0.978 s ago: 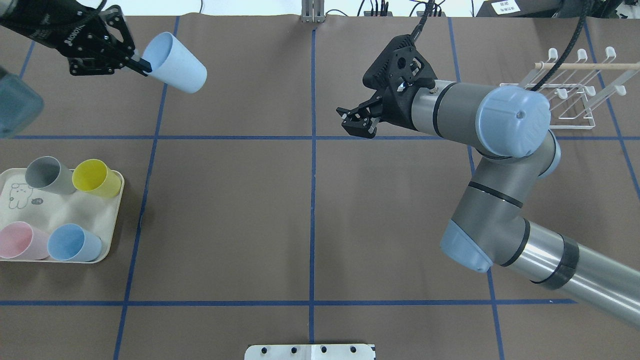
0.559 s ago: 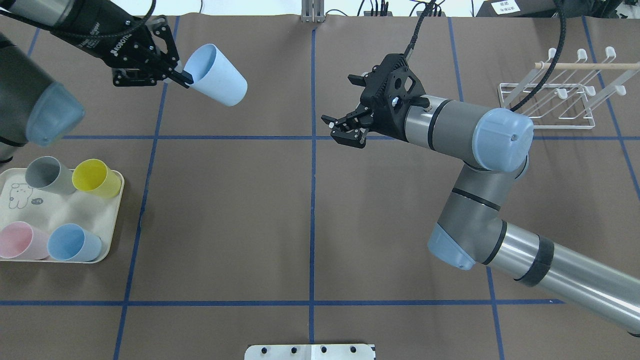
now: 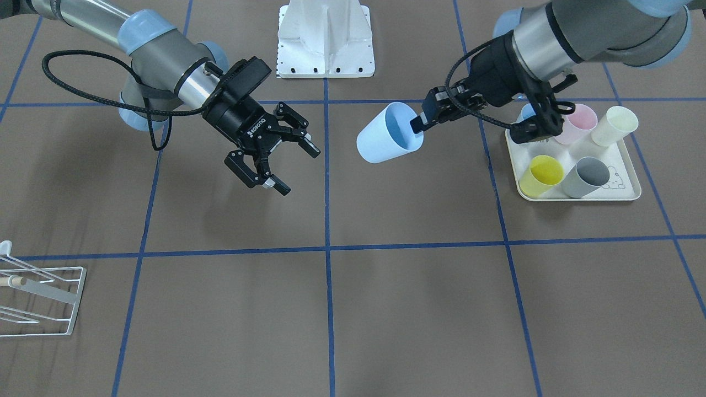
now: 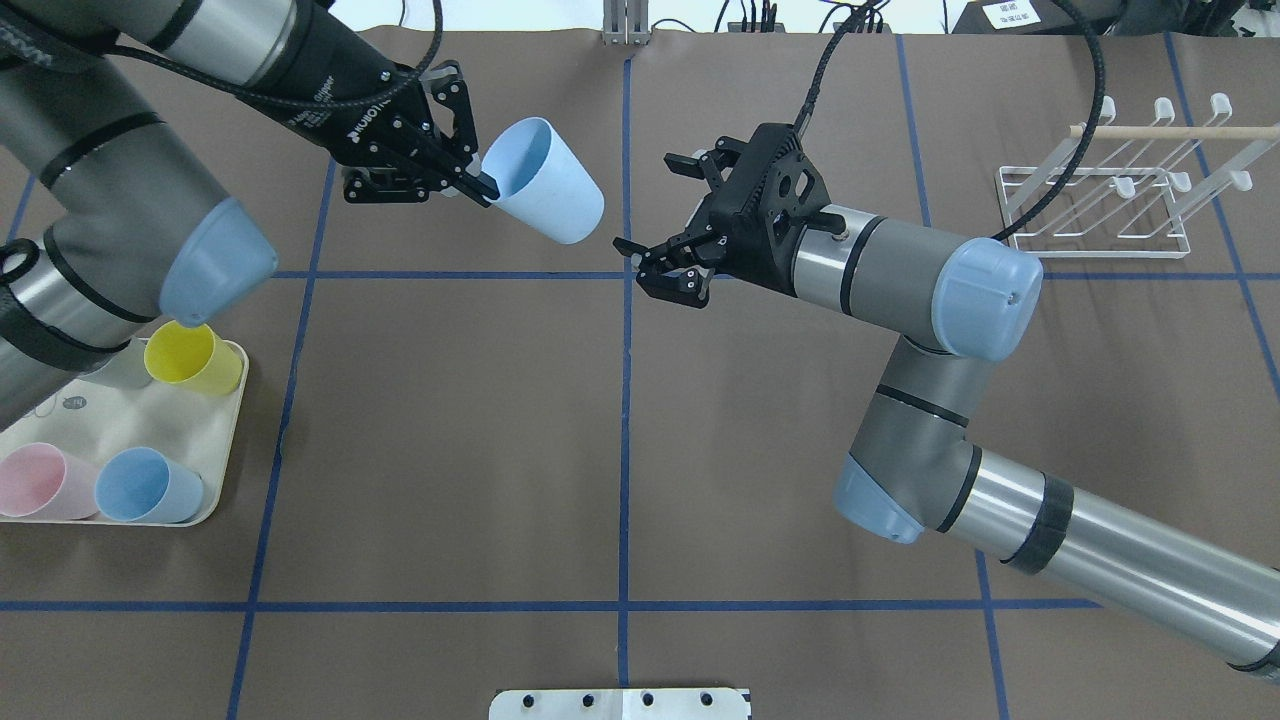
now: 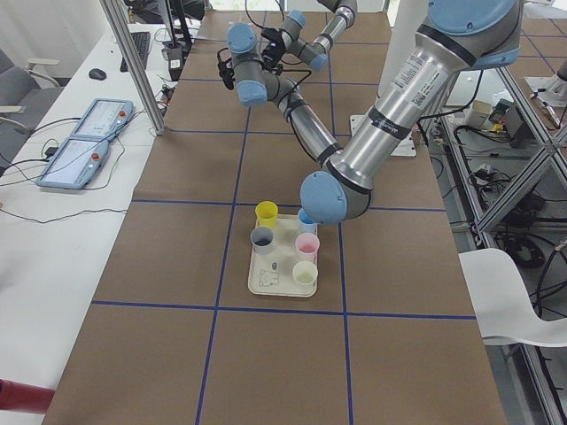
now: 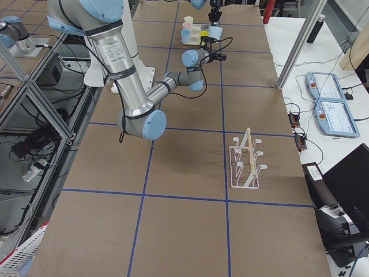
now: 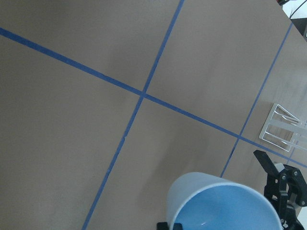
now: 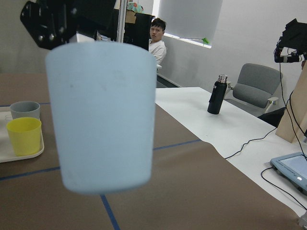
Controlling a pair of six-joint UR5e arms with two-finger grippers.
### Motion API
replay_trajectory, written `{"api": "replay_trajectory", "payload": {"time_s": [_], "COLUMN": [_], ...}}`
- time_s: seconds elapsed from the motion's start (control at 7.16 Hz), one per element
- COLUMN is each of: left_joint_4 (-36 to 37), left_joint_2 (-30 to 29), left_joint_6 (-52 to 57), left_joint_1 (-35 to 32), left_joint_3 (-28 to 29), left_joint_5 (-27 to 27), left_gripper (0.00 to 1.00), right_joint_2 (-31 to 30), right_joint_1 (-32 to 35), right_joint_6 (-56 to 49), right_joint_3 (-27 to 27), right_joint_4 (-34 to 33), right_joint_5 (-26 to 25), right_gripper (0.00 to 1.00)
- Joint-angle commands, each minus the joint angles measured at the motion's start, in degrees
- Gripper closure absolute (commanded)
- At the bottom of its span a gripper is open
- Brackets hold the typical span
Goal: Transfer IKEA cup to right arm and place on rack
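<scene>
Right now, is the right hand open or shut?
Open. The right hand has its fingers spread wide, empty, facing the blue cup held by the left hand.

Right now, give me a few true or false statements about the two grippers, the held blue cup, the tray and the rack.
1. The left gripper holds the light blue cup by its rim, off the table. True.
2. The right gripper is shut on that cup. False: it is open and apart from the cup.
3. A yellow cup stands on the tray. True.
4. The rack sits right beside the tray. False: they are at opposite ends of the table.
</scene>
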Motion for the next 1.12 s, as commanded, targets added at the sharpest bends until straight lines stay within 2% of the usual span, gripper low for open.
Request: {"api": "replay_trajectory", "payload": {"time_s": [0.0, 0.98], "left_joint_4": [0.0, 0.1], "left_joint_2": [-1.8, -2.0], "left_joint_6": [-0.8, -0.3], "left_joint_1": [2.0, 2.8], "left_joint_3": [0.6, 2.1], "left_joint_5": [2.7, 2.7], "left_gripper": [1.0, 1.0], "right_joint_2": [0.7, 1.8], "right_joint_1": [-1.5, -2.4], "right_joint_6": [0.0, -5.6], "right_joint_3": [0.2, 0.8], "right_joint_4": [0.1, 0.6], "right_joint_5": [-2.0, -3.4], "right_gripper": [0.01, 0.01]}}
